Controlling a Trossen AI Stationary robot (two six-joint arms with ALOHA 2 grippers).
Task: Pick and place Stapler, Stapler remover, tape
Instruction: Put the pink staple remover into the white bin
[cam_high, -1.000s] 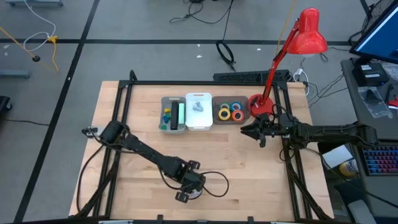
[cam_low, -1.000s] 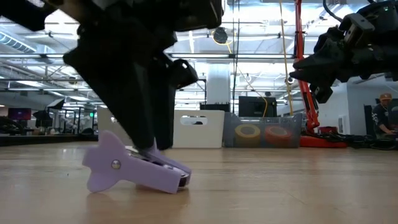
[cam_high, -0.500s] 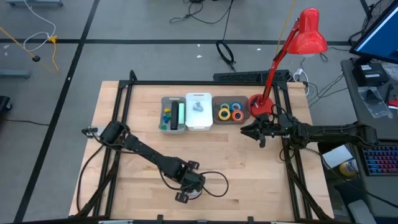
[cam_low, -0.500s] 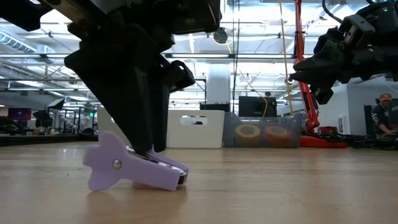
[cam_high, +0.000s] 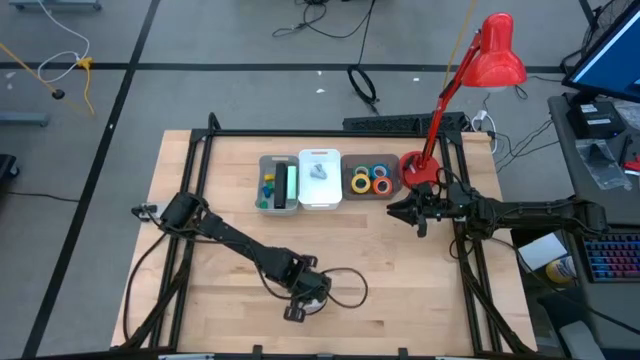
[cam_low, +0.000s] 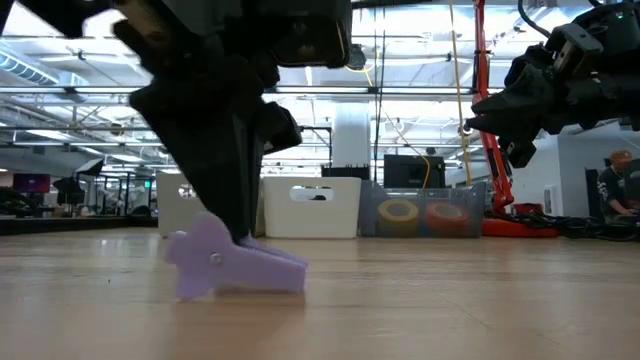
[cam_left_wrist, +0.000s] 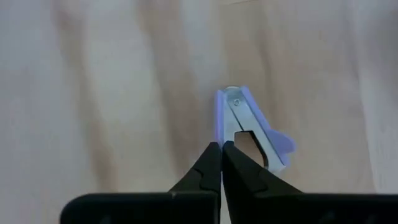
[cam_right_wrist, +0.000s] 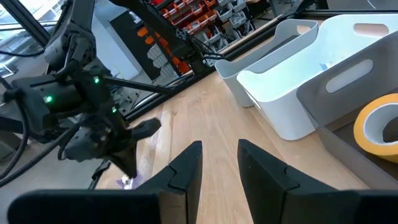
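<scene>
The wooden table (cam_high: 230, 200) fills the middle of the high view, framed by a black metal rig. The red desk lamp (cam_high: 497, 52) stands with its base at about 2 o'clock from the table's centre, just beside the bins.

The left arm reaches down to about 6 o'clock, near the table's front edge. Its left gripper (cam_high: 305, 297) has its fingers (cam_left_wrist: 211, 168) pressed together, tips meeting at the edge of the lilac staple remover (cam_low: 235, 268). In the low view the remover lies on the wood with the dark fingers coming down onto it; I cannot tell whether it is pinched or only touched. In the left wrist view the staple remover (cam_left_wrist: 249, 127) shows its metal claws just beyond the fingertips.

The right arm waits at about 3 o'clock; the right gripper (cam_high: 405, 213) hovers above the table just beside the tape bin, its jaws narrowly parted and holding nothing.

Three bins sit in a row at 12 o'clock. The grey bin (cam_high: 278, 207) on the left holds a green stapler (cam_high: 290, 182) and small coloured pieces. The white bin (cam_high: 320, 200) in the middle holds a pale item I cannot make out. The clear bin (cam_high: 371, 192) on the right holds the tape rolls (cam_high: 372, 178): yellow, blue, orange and green rings, touching one another.
</scene>
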